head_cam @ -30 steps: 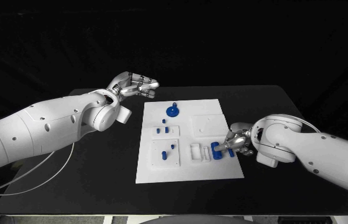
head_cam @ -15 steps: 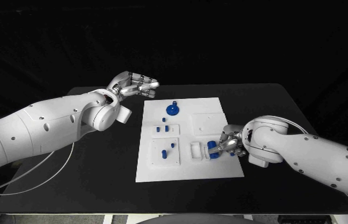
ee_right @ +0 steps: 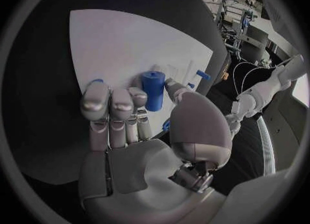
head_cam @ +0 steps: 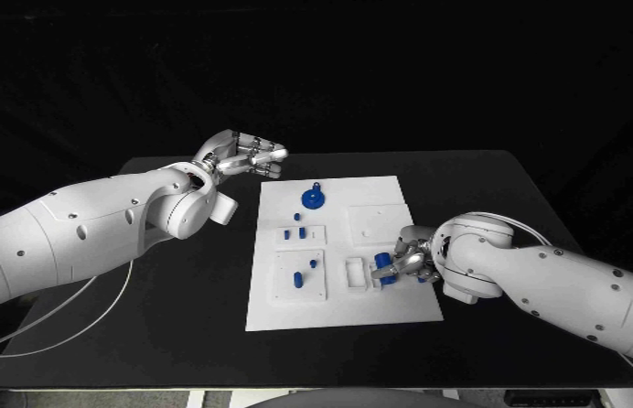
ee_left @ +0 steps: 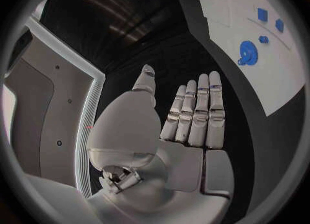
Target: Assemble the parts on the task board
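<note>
At far left of the table, the left hand (head_cam: 245, 158) hovers off the task board (head_cam: 396, 309) past its far-left corner, holding nothing; the left wrist view shows its fingers (ee_left: 197, 115) straight and side by side, thumb apart. Looks parked out of the way so the other arm has room.

Moving right across the board: a round blue part (head_cam: 313, 198) sits near the far edge, two small blue pegs (head_cam: 293, 234) stand in a raised block below it, and more blue pieces (head_cam: 305, 273) sit in the block nearer the robot. My read is these are already seated.

Right of centre, beside a small white slotted block (head_cam: 355, 274), the right hand (head_cam: 403, 263) is low over the board and clamped on a blue cylinder (ee_right: 153, 90), pinched between thumb and fingers, as the right wrist view shows. The cylinder is held on its side, its length level with the board. Whether it touches the board yet, I cannot tell.
</note>
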